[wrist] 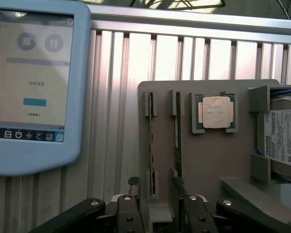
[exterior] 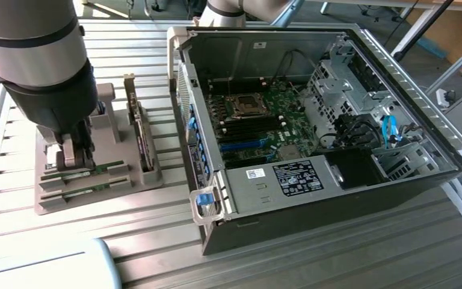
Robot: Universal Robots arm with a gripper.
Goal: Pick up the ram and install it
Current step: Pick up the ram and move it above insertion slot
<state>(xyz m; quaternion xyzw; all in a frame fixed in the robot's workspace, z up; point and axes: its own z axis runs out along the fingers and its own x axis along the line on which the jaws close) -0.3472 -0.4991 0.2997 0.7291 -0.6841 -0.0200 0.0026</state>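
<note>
The big arm (exterior: 34, 48) stands in front of the gray holder (wrist: 208, 160) in the exterior view, so a good part of the holder is hidden behind it. The lower end of one of the green sticks on the holder is hidden behind the tool. A hard drive (wrist: 281, 141) sits at one end of the holder, and part of it is cut off at the picture edge. The words on the blue tablet (wrist: 34, 73) beside the holder are too small to read.

The gripper (wrist: 155, 189) is down at the holder with its jaws spread wide. It is not holding anything. The ram (wrist: 151, 136) stands on its thin edge in a slot of the holder, and its near end lies between the two black fingers (wrist: 132, 194). I cannot tell if a finger touches it. The other finger is right at the end of a second stick (wrist: 178, 131), which stands in the next slot.

A square silver chip (wrist: 217, 112) lies in its own pocket on the holder, between the second stick and the hard drive. The open computer case (exterior: 239, 51) stands just beside the holder on the metal table (wrist: 121, 97).
</note>
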